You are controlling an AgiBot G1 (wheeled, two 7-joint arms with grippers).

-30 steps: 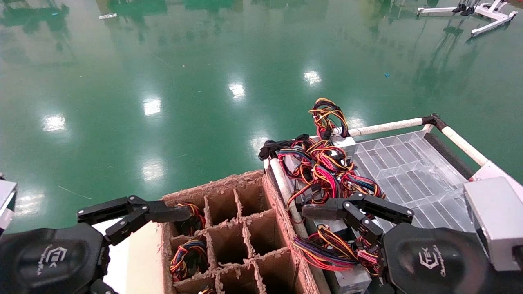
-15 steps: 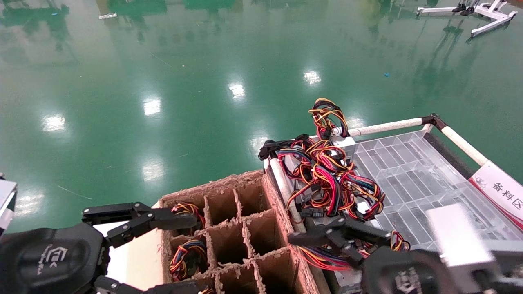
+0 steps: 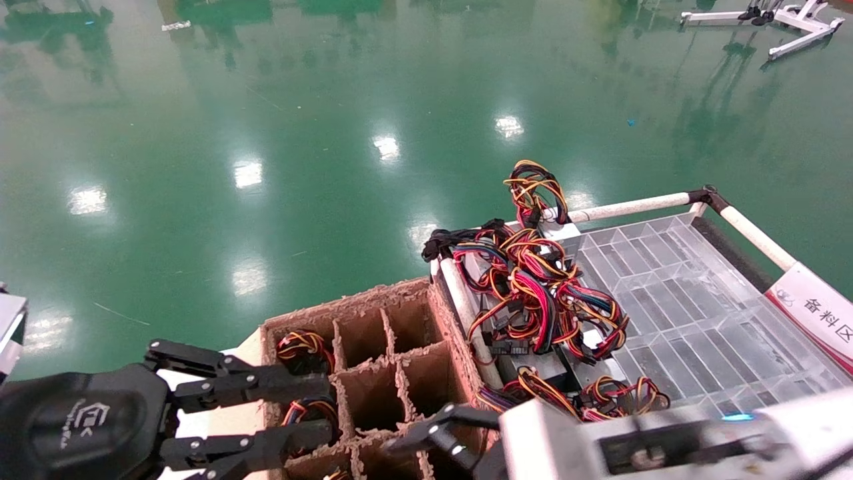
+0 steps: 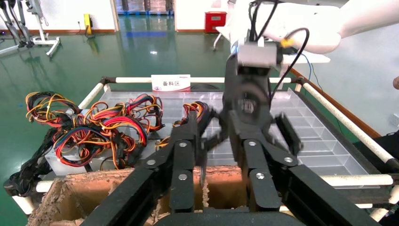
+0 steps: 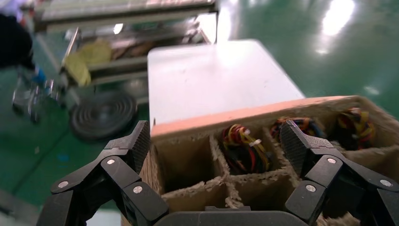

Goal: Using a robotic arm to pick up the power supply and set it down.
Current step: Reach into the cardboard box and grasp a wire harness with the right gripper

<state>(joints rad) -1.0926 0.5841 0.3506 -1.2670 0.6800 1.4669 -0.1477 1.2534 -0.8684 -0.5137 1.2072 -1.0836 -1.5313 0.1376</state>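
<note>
The right tool (image 5: pixel 214 141) hangs spread wide and empty over the cardboard divider box (image 3: pixel 393 333); the left tool (image 3: pixel 320 407), partly closed, hovers beside it; the power supply (image 3: pixel 533 363) lies in the clear tray (image 3: pixel 700 300) among tangled wires

Readable signs and marks
A white placard (image 3: pixel 816 319) on the cart rail reads "备料区"; the left gripper (image 3: pixel 266 413) housing carries a white hexagon logo, its lettering illegible.

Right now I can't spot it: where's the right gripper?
Head view, lower right: the right gripper, empty, hangs over the cardboard divider box, beside the tray of wired power supplies.
</note>
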